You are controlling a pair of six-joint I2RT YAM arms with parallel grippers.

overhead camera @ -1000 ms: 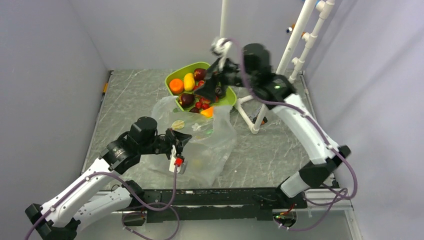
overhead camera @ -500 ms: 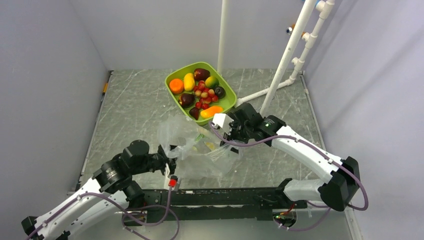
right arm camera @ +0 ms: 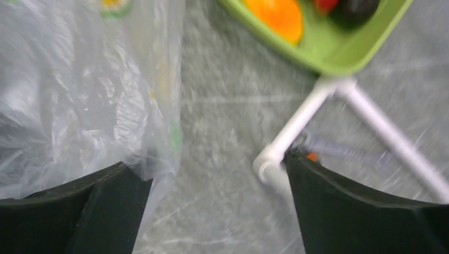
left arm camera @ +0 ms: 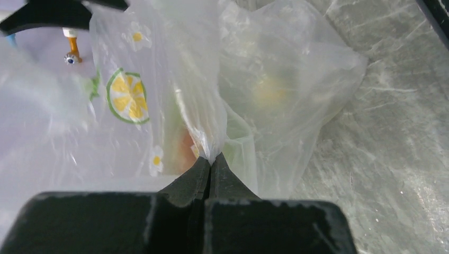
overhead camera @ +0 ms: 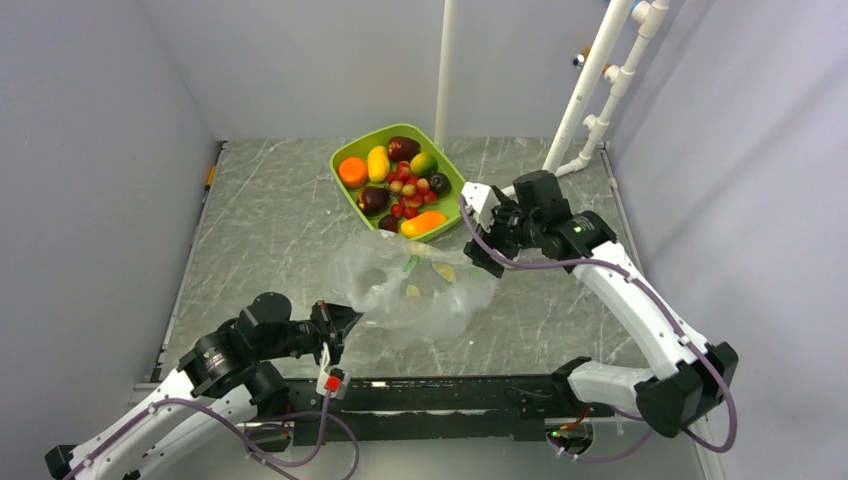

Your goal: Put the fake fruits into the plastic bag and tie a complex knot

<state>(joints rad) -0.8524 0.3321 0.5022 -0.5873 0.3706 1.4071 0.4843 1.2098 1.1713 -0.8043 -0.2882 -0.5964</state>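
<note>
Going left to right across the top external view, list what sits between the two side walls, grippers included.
left gripper pinching the bag's edge → plastic bag → right gripper, jaws apart → slanted white pipe. The green tray is left out, since it overlaps the bag's span.

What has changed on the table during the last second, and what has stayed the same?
The right gripper moved from above the green tray down to the right edge of the plastic bag, open. The left gripper, shut on the bag, pulled it nearer, away from the tray. The tray and its fake fruits stayed.
</note>
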